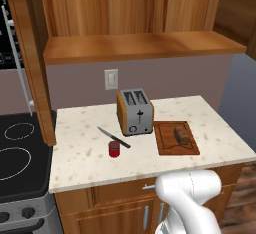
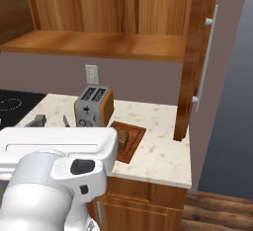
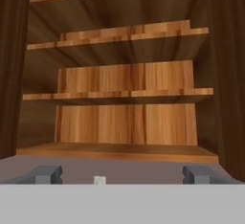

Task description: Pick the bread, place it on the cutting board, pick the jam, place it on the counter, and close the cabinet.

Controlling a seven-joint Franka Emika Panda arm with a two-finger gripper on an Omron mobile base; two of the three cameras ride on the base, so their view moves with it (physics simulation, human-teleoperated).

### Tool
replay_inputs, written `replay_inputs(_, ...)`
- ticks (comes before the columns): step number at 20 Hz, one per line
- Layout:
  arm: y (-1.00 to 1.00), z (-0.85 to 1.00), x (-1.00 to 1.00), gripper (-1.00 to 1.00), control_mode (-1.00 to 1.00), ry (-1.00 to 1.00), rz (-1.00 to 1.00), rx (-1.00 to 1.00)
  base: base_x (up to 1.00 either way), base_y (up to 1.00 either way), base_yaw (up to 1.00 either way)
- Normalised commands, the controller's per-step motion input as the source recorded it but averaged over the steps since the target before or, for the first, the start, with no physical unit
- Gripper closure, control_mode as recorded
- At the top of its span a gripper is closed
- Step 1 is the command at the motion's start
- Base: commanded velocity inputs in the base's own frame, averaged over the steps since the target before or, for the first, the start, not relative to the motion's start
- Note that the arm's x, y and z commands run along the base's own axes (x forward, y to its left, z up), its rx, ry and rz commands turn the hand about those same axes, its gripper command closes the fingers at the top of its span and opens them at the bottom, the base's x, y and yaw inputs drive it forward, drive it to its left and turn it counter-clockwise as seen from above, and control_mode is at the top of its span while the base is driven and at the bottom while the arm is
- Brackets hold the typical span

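Note:
The bread lies on the cutting board, to the right of the toaster; both also show in the right base view as the bread on the cutting board. The jam stands upright on the counter, in front of the toaster and left of the board. The cabinet above the counter hangs open, its doors swung out at the left and at the right. My gripper is open and empty, raised and facing the cabinet's bare shelves.
A silver and orange toaster stands at the back of the counter, with a knife lying in front of it. A black stovetop adjoins the counter on the left. A wall outlet sits above the toaster.

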Motion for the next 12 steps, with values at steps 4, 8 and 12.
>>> replay_inputs(4,-0.18,0.02,-0.23,-1.0,-1.0,0.0,0.0,0.0,0.0,0.0,0.0)
replay_inputs(8,-0.17,0.01,-0.2,-1.0,-1.0,-0.01,0.0,0.0,0.0,0.0,0.0)
replay_inputs(12,-0.2,0.0,-0.17,-1.0,-1.0,-0.01,0.0,0.0,0.0,0.0,0.0)
